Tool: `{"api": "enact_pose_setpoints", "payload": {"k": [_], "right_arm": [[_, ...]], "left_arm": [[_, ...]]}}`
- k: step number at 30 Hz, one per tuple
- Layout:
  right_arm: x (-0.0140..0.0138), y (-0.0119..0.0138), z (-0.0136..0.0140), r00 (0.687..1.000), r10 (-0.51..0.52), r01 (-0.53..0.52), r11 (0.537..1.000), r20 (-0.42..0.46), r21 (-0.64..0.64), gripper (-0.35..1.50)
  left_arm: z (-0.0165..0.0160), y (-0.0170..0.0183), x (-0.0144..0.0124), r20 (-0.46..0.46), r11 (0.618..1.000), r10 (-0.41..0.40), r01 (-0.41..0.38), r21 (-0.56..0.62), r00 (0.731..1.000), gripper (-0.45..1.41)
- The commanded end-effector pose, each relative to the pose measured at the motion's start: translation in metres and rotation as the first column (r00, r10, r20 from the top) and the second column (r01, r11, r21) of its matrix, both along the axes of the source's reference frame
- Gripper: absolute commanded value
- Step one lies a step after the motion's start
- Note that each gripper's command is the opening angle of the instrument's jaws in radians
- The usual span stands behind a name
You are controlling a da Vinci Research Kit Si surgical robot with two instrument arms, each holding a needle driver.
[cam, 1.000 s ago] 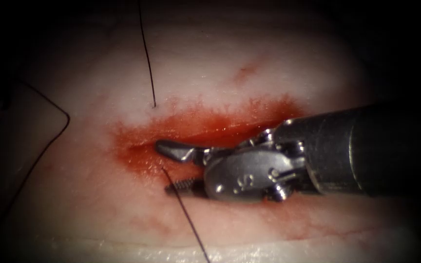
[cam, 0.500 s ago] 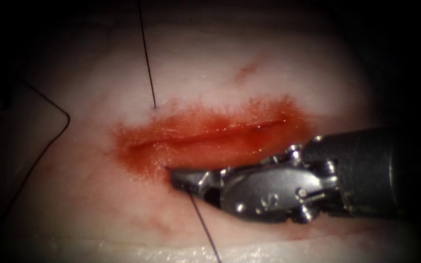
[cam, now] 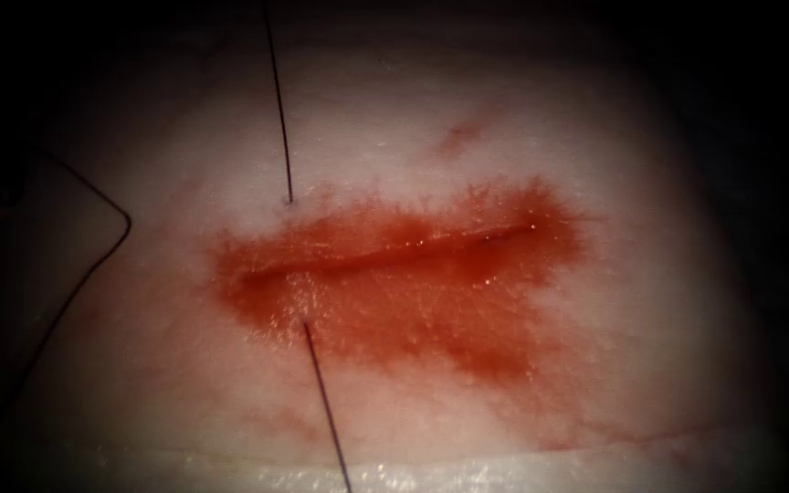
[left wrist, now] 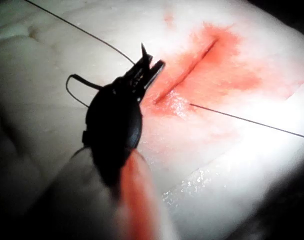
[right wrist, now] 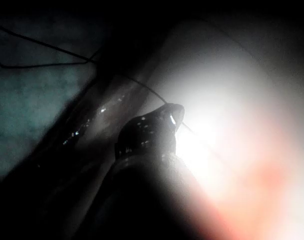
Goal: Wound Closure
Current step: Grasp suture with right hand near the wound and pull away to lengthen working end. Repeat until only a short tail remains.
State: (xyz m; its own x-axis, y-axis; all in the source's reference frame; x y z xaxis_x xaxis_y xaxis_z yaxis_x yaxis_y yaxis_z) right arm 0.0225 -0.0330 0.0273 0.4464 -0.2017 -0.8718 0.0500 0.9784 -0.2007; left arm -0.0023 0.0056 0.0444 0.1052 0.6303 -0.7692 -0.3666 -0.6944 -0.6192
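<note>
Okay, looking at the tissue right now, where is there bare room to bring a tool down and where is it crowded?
Bare tissue lies right of the red fluid and beyond the cut, right of the upper thread. It is crowded at the cut's left end, where thread enters on both sides and a loop of thread lies further left.

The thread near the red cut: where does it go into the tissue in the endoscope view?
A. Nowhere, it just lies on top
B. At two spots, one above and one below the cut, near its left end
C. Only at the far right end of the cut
B: the thread enters the tissue just above the cut and comes out just below it, near the left end.
</note>
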Motion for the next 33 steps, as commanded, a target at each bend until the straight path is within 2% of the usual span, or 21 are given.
{"api": "enact_pose_setpoints", "payload": {"k": [1, 6, 7, 8, 9, 10, 12, 15, 22, 27, 33], "right_arm": [[0.0009, -0.0021, -0.0016, 1.000, -0.031, 0.031, 0.999, -0.004, 0.010, -0.35], [0.0014, -0.0026, -0.0026, 0.999, -0.042, 0.042, 0.999, -0.018, 0.019, -0.35], [0.0014, -0.0023, -0.0024, 0.999, -0.041, 0.042, 0.999, -0.019, 0.021, 0.00], [0.0015, -0.0014, -0.0019, 0.999, -0.032, 0.033, 0.999, -0.015, 0.032, 0.59], [0.0014, -0.0005, -0.0014, 0.999, -0.040, 0.040, 0.999, -0.006, 0.012, 1.01], [0.0014, 0.0003, -0.0009, 0.999, -0.037, 0.037, 0.999, -0.003, -0.002, 1.20], [0.0013, 0.0022, 0.0001, 1.000, -0.011, 0.011, 1.000, -0.015, -0.025, 1.41], [0.0010, 0.0045, 0.0014, 0.999, 0.028, -0.030, 0.998, -0.040, -0.047, 1.46], [0.0017, 0.0102, 0.0048, 0.999, 0.041, -0.042, 0.998, -0.021, -0.057, 1.46], [0.0038, 0.0126, 0.0077, 0.998, 0.062, -0.062, 0.996, -0.008, -0.067, 1.48], [0.0052, 0.0141, 0.0105, 0.997, 0.076, -0.076, 0.994, -0.006, -0.079, 1.46]], "left_arm": [[0.0006, -0.0001, -0.0005, 0.001, 1.000, 0.000, 0.000, 0.000, 1.000, -0.45], [0.0006, -0.0001, -0.0005, 0.003, 1.000, 0.002, -0.002, -0.001, 1.000, -0.45], [0.0006, -0.0001, -0.0005, 0.003, 1.000, 0.002, -0.002, -0.001, 1.000, -0.45], [0.0006, -0.0001, -0.0005, 0.003, 1.000, 0.002, -0.002, -0.001, 1.000, -0.45], [0.0006, -0.0001, -0.0005, 0.003, 1.000, 0.002, -0.002, -0.001, 1.000, -0.45], [0.0006, -0.0001, -0.0005, 0.003, 1.000, 0.002, -0.002, -0.001, 1.000, -0.45], [0.0006, -0.0001, -0.0005, 0.003, 1.000, 0.002, -0.002, -0.001, 1.000, -0.45], [0.0006, -0.0001, -0.0005, 0.003, 1.000, 0.002, -0.002, -0.001, 1.000, -0.45], [0.0006, -0.0001, -0.0005, 0.003, 1.000, 0.002, -0.002, -0.001, 1.000, -0.45], [0.0006, -0.0001, -0.0005, 0.003, 1.000, 0.002, -0.002, -0.001, 1.000, -0.45], [0.0006, -0.0002, -0.0005, 0.003, 1.000, 0.002, -0.002, -0.001, 1.000, -0.45]]}}
